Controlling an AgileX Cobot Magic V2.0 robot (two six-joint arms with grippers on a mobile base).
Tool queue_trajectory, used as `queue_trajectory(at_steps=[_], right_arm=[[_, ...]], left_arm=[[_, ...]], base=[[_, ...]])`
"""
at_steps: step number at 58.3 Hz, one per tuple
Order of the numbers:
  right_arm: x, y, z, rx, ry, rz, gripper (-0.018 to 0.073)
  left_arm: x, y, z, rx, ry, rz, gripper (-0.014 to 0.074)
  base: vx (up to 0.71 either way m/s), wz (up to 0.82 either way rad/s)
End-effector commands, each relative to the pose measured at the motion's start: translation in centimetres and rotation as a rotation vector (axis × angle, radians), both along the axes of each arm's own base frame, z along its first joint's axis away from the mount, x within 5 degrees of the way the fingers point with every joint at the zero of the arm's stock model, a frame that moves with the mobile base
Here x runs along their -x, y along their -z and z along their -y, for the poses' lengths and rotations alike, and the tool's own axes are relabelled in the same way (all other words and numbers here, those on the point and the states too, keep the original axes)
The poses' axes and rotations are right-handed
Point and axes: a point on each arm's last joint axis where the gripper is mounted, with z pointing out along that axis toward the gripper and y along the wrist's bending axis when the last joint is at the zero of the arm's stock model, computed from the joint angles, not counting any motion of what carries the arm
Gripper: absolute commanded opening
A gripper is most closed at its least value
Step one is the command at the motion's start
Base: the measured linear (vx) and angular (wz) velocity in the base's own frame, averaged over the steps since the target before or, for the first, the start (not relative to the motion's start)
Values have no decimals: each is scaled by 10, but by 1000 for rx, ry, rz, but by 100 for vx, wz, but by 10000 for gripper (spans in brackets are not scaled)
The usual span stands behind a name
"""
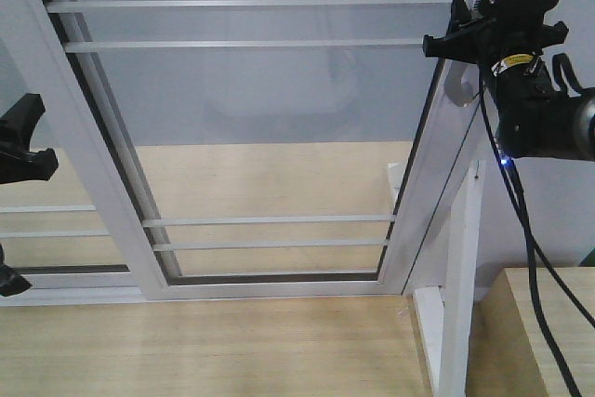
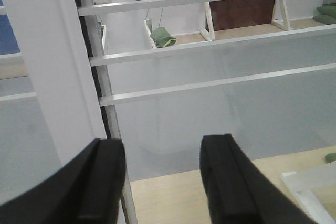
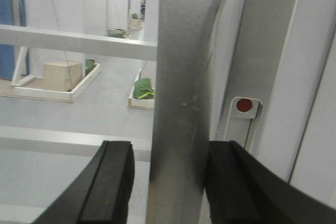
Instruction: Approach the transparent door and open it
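The transparent door (image 1: pixel 260 99) fills the front view, a glass panel in a white frame crossed by thin white bars. Its curved grey handle (image 3: pixel 181 103) rises between the fingers of my right gripper (image 3: pixel 170 153). That gripper is open around it: the right finger (image 3: pixel 236 182) lies against the bar, the left finger (image 3: pixel 113 182) stands a little off. A lock plate (image 3: pixel 245 105) with a red dot sits just right of the handle. In the front view the right gripper (image 1: pixel 493 25) is up at the handle (image 1: pixel 456 90). My left gripper (image 2: pixel 163 182) is open and empty, facing the glass beside the door's left frame (image 2: pixel 47 77).
A second white-framed glass panel (image 1: pixel 56 220) overlaps the door at the left, where my left gripper (image 1: pixel 19 146) shows at the edge. A white post (image 1: pixel 460 304) and a wooden box (image 1: pixel 548 332) stand at lower right. Green bundles (image 2: pixel 163 36) lie beyond the glass.
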Motion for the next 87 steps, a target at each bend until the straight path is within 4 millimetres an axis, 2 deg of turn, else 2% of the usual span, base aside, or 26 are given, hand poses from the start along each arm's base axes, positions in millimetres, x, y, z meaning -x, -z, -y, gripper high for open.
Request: queue_trajectory(at_steps=[1,22,43,61,75,87], right_arm=[[4,-38,-19,70,-144,171,385],[6,-37,-28,66,-237,169,385],[17,-39,-76,91,-355,193,385],[24,-39,-97,82,-399,194,385],[25,-39,-102,80,-411,194,385],[24,-42,-95,33,-340,159,385]], left_arm=[[-2,-21,1,33,5,128,461],[-2,-21,1,33,5,128,461],[-2,-21,1,35,5,128,461],[-2,-21,1,35,5,128,461],[-2,-21,1,35,6,130,461],[-2,-22,2,34,8,139,461]], base=[[0,0],[0,0],[0,0],[0,0],[0,0],[0,0]])
